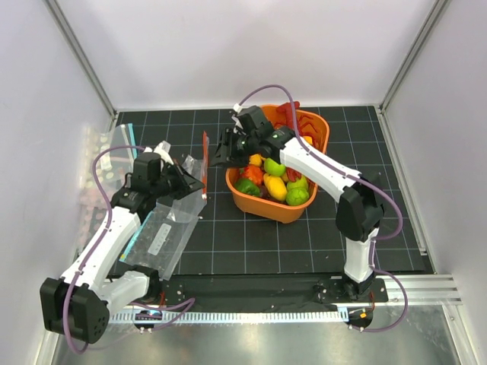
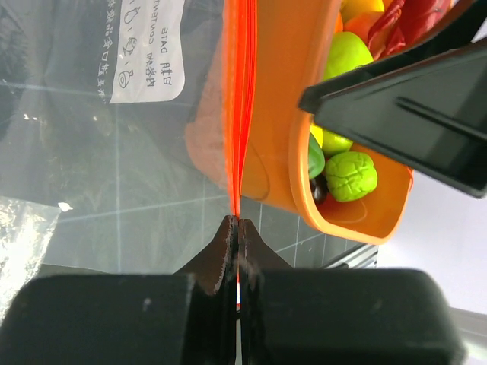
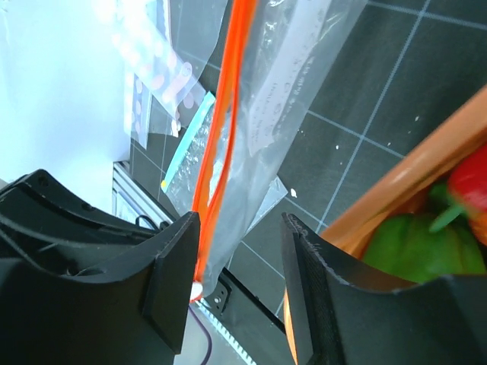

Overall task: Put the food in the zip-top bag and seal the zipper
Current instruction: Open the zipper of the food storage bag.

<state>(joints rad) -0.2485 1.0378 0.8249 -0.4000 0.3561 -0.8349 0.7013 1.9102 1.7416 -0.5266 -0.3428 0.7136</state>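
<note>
Left gripper (image 2: 237,224) was clenched on the zipper (image 2: 242,114). Right gripper (image 3: 240,251) stood unclenched, jaws just to the right of the zip-top bag (image 3: 259,137). Orange basket (image 1: 326,126) lay at its three o'clock.

The clear bag (image 1: 188,173) stands upright, left of centre, its red-orange zipper (image 1: 205,161) vertical. The lobster (image 1: 291,119) and green fruit (image 1: 274,166) lie in the orange bin (image 1: 283,211).
</note>
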